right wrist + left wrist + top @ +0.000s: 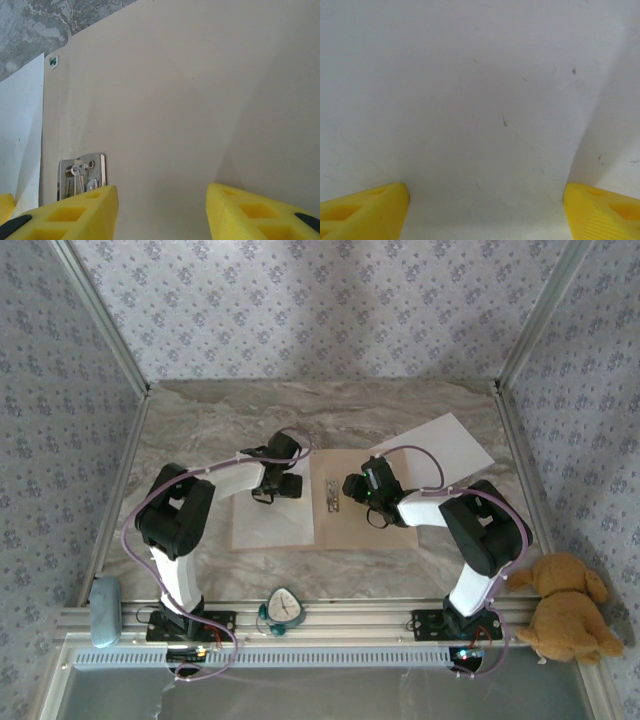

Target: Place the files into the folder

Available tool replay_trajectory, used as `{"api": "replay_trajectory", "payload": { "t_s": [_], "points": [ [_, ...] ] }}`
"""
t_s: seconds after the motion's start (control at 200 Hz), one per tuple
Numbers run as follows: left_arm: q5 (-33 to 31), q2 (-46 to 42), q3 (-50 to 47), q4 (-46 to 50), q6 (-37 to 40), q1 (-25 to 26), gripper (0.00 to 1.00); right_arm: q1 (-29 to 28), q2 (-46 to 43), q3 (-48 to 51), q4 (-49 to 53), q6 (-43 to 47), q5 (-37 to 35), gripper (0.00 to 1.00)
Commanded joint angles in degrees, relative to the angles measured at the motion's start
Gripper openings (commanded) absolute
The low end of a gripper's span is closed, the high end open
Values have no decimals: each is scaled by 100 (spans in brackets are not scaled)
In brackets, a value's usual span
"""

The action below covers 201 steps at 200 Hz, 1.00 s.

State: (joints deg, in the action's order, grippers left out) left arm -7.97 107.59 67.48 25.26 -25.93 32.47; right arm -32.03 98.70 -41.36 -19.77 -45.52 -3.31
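Nearest, along the table's (330, 415) front edge, a teal-and-white gadget (283, 608) sits at six o'clock, a grey-blue block (103, 610) at eight o'clock and a tan plush toy (565, 605) at four o'clock. Farther in, the folder (365, 530) lies open at the table's centre, its metal clip (333, 495) on the fold. The first file (270, 520) lies flat on the folder's left half, at nine o'clock from the clip. The left pincer (486, 192) hangs low over this sheet, wide and empty. At three o'clock from the clip the right pincer (162, 192) hovers over the bare tan half, moderately parted, holding nothing. The second file (440, 445) lies tilted on the table at two o'clock from the folder.
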Motion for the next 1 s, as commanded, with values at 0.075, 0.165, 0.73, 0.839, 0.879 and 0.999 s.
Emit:
{"api": "replay_trajectory", "payload": {
  "t_s": [0.075, 0.165, 0.73, 0.839, 0.879, 0.999],
  "points": [
    [380, -142, -184, 280, 281, -15, 82, -9, 247, 34, 654, -118, -274, 51],
    [439, -151, -192, 247, 408, 6, 82, -10, 248, 25, 671, -120, -284, 51],
    [584, -256, -319, 112, 824, 80, 82, -34, 275, -38, 784, -133, -362, 51],
    [644, -289, -342, 66, 911, 93, 82, -39, 288, -48, 806, -133, -369, 51],
    [677, -291, -333, 62, 952, 102, 82, -41, 284, -49, 808, -133, -364, 51],
    [735, -309, -328, 11, 1033, 145, 82, -44, 291, -73, 839, -131, -388, 51]
  ]
}}
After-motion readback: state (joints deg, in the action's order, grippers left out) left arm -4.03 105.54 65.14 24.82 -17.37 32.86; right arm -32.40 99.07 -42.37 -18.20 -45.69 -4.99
